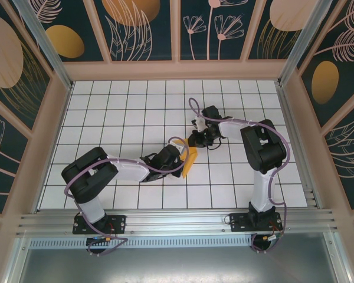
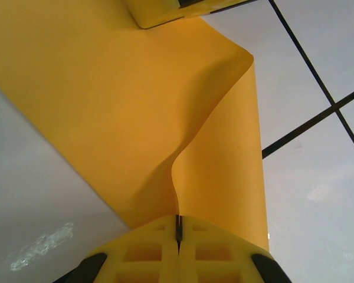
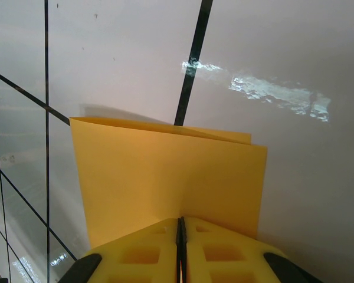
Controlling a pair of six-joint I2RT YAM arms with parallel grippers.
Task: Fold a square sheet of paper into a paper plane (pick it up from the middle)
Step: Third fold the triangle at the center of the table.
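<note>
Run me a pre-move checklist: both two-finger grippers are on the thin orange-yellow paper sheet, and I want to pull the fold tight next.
1. Left gripper shut on the thin orange-yellow paper sheet: ok.
2. Right gripper shut on the sheet: not ok; it is still part open.
3. Folded layers' edges aligned: not ok; in the right wrist view the far edges diverge.
4. Sheet flat between the grippers: not ok; it buckles in a curve just ahead of the left fingers.
5. Crease pressed sharp: cannot tell.
</note>
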